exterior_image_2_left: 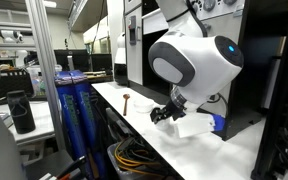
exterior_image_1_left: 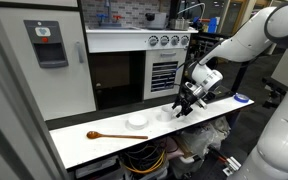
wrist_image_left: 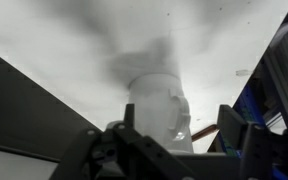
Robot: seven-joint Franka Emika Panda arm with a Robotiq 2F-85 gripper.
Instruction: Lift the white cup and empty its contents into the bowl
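Gripper [wrist_image_left: 176,115] wide around white cup [wrist_image_left: 156,95]

Long white table [exterior_image_1_left: 69,142], wooden spoon [exterior_image_1_left: 102,135], shallow white bowl [exterior_image_1_left: 136,121], white cup [wrist_image_left: 156,100]

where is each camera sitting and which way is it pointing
Exterior view: faces the long side of the table, oven behind; shows the bowl, the arm and the gripper.
Exterior view: sits off one end of the table, looking along it; the arm fills the middle, gripper below it.
Wrist view: on the wrist, blurred, looking past the fingers onto the white cup.
Shared: both exterior views show table, arm and gripper.
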